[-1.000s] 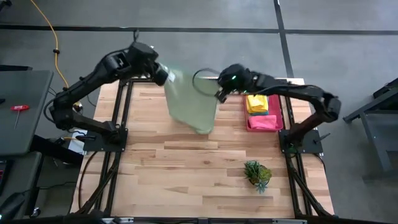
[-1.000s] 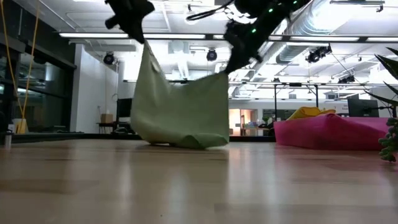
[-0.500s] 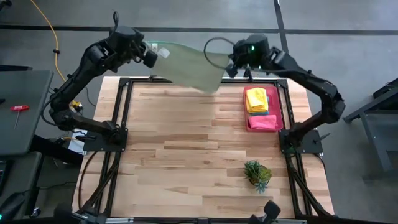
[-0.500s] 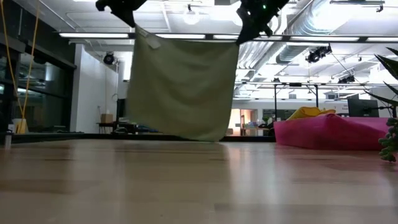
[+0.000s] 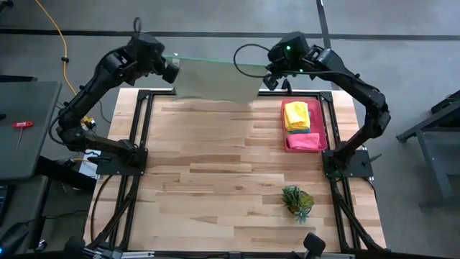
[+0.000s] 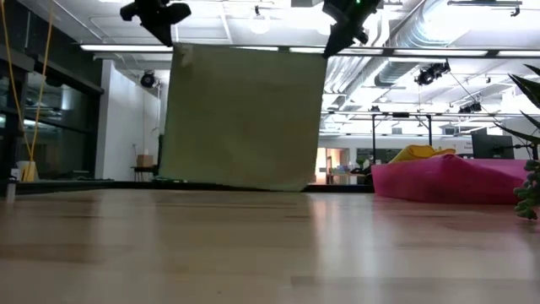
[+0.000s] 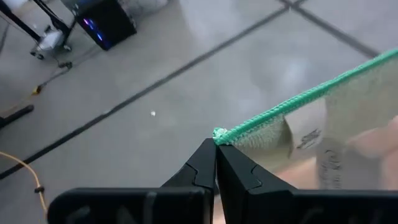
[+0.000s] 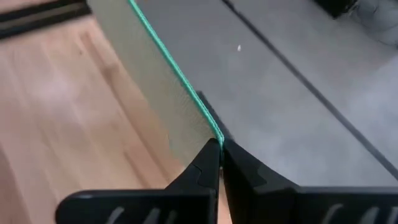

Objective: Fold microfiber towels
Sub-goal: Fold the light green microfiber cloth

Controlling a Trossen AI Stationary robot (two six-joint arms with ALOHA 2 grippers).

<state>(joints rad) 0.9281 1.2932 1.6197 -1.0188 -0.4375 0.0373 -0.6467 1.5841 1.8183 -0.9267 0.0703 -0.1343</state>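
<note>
Wooden tabletop [image 5: 215,180] lies below a pale green towel [image 6: 243,116] hanging spread flat above its far edge, clear of the wood. Left end effector [image 7: 216,146] pinches one top corner, right end effector [image 8: 221,147] pinches the other, stretching the upper hem taut.

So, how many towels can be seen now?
4: a pale green towel hangs stretched between both grippers; a yellow towel, a blue towel and a pink towel lie in the pink tray. Others may be hidden underneath.
</note>
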